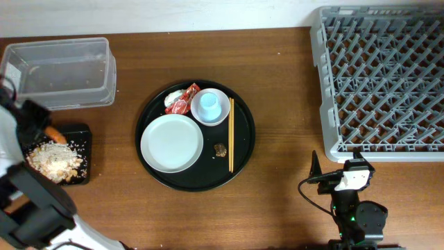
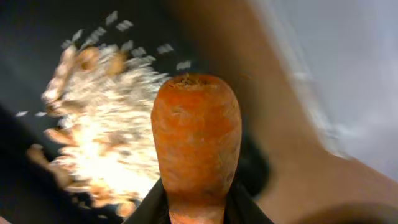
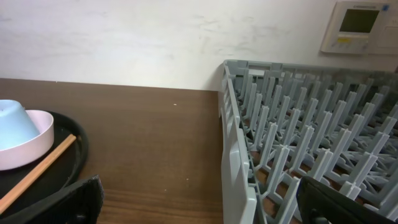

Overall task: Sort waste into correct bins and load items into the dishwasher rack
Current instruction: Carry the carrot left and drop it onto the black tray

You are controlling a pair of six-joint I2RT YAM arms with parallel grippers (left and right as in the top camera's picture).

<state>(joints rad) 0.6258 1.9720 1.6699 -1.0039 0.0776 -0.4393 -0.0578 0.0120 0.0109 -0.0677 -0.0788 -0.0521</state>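
My left gripper [image 2: 196,208] is shut on the small orange carrot [image 2: 196,137] and holds it over the shallow black rectangular tray [image 1: 82,139], beside the heap of rice-like crumbs [image 1: 55,161]. The crumbs [image 2: 106,124] also show in the left wrist view. The clear tub [image 1: 62,73] stands behind the tray. On the round black tray [image 1: 239,156] lie the pale plate [image 1: 172,143], the pinkish bowl [image 1: 220,117] with the light-blue cup [image 1: 208,105] in it, the chopsticks [image 1: 231,135], the red wrapper [image 1: 183,103], the white tissue [image 1: 172,98] and the brown lump [image 1: 220,149]. My right gripper [image 3: 199,208] is open and empty.
The grey dishwasher rack [image 1: 381,76] fills the back right and holds nothing; its near left corner [image 3: 239,162] is just ahead of my right gripper [image 1: 341,175]. My left arm covers the table's left front. A white wall runs behind the table.
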